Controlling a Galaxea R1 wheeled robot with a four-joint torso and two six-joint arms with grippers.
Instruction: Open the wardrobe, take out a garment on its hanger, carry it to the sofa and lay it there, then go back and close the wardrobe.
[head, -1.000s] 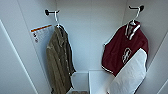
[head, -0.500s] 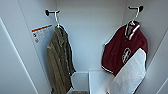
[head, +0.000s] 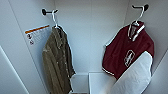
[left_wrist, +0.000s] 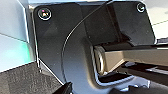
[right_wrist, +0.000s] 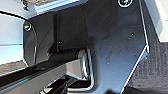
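Note:
The wardrobe (head: 100, 37) stands open before me, and I look into its white inside. The garment (head: 122, 52), a maroon jacket with a white chest emblem, hangs on the right side. It is on a white hanger (head: 137, 20) hooked over a black peg (head: 142, 7) on the right wall. Its white sleeve (head: 136, 77) drapes down toward the lower right corner of the head view.
A long olive-brown garment (head: 56, 65) hangs from a second black peg (head: 47, 11) on the left. A label with an orange stripe (head: 37, 35) is stuck on the left inner wall. White boxy shapes (head: 97, 83) sit low at the back. Dark carpet (left_wrist: 22, 80) lies below the arms.

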